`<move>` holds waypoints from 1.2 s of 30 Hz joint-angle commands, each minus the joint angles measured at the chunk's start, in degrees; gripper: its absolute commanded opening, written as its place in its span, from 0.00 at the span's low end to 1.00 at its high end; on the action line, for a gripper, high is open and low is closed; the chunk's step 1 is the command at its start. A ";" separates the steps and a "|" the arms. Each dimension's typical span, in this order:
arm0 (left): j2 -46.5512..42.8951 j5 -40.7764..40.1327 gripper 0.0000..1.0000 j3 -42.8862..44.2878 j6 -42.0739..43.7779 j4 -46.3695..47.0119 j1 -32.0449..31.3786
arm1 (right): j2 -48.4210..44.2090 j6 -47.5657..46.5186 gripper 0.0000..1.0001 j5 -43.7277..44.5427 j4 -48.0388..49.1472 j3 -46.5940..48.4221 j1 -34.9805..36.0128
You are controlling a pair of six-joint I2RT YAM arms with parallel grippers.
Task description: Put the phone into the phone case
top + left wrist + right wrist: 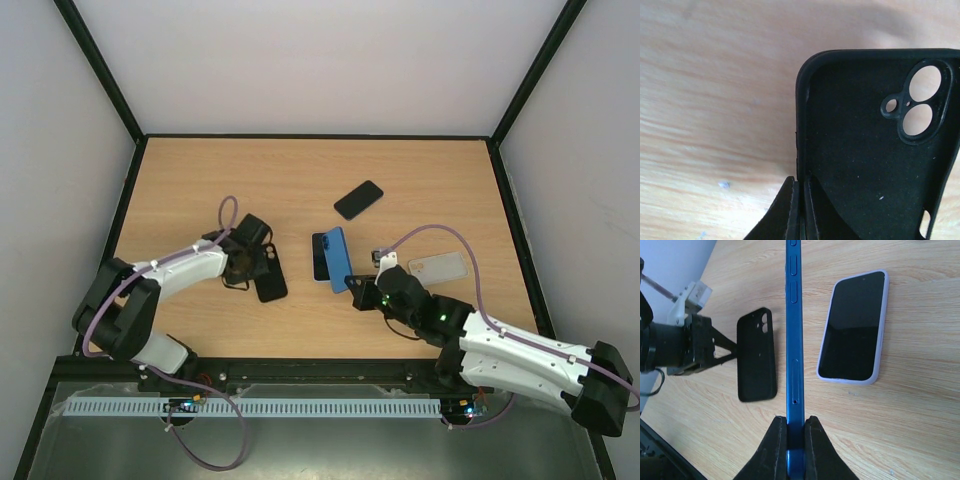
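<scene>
Top external: the left gripper [253, 268] is closed on the edge of the black phone case [271, 277], which is held just above the table [200, 180] left of centre. The right gripper [351, 287] pinches the blue phone [338, 258], which is tilted on edge beside a lavender-cased phone [319, 256].

Left wrist: both fingers [786, 215] clamp the case's side wall.

Right wrist: the blue phone stands edge-up between the shut fingers, with the case to its left.
</scene>
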 commanded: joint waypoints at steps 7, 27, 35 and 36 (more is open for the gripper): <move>0.91 3.21 0.02 -3.67 -4.31 4.26 -9.68 | 2.82 -0.53 0.02 0.49 0.01 4.44 0.15; -6.21 17.38 0.33 -13.73 -11.82 22.38 -4.17 | 11.52 3.52 0.02 -3.97 3.26 7.53 0.84; -13.20 26.57 0.41 -21.56 -8.80 30.37 5.37 | 17.08 2.92 0.02 -2.55 1.53 11.05 2.81; -14.21 28.00 0.42 -22.73 -8.42 32.18 6.74 | 18.02 2.77 0.02 -2.96 1.69 11.45 3.18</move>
